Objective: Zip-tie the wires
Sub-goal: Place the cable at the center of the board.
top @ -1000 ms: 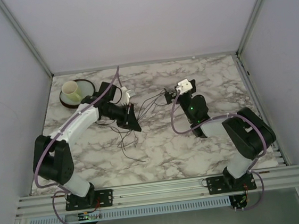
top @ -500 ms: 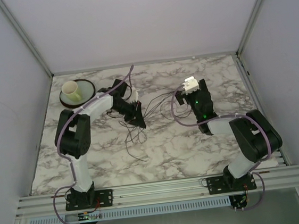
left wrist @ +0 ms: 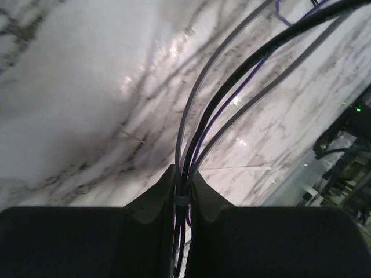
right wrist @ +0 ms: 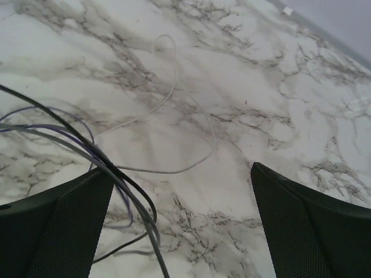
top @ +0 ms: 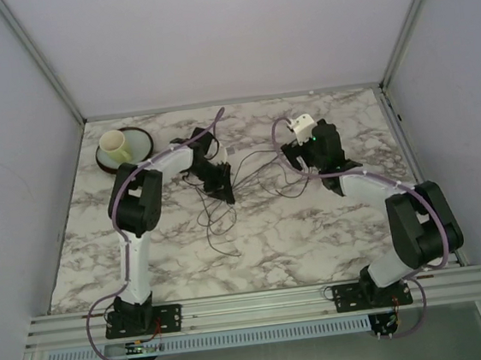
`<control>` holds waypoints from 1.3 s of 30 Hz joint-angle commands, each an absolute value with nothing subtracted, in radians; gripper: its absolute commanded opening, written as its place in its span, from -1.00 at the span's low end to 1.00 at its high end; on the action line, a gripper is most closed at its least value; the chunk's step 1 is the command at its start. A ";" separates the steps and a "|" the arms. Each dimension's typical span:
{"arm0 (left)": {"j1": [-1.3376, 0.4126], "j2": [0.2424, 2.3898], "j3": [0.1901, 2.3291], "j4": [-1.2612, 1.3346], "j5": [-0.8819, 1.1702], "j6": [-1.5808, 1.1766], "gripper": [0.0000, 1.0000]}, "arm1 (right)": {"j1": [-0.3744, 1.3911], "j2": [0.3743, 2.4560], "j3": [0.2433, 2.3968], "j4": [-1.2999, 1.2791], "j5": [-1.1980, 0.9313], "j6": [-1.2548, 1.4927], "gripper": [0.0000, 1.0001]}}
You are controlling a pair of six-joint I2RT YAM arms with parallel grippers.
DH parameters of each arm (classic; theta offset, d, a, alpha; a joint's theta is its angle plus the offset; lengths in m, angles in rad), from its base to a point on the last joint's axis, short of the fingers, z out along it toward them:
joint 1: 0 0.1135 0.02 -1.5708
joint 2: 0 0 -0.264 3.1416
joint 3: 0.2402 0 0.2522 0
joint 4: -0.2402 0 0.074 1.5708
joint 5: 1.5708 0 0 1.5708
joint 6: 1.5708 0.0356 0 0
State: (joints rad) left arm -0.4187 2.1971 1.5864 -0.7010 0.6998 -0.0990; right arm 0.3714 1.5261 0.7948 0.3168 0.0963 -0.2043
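Two shifts: left arm (top: 132, 209) steeper, right gripper (top: 290, 153) farther back by wires (right wrist: 88, 149).

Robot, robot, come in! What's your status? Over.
Left jaws shut on wires. Right jaws open, holding nothing. Cup in dish far left, out of the way.

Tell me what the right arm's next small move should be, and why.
Probably shift the right claw sideways until the wires run between its fingers. It stands wide open with the strands crossing by one finger, while the left claw is shut on them.
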 commanded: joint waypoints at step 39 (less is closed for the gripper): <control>-0.384 2.060 1.677 -0.666 0.562 -0.008 0.95 | 0.241 1.212 0.810 0.057 -0.329 0.092 0.98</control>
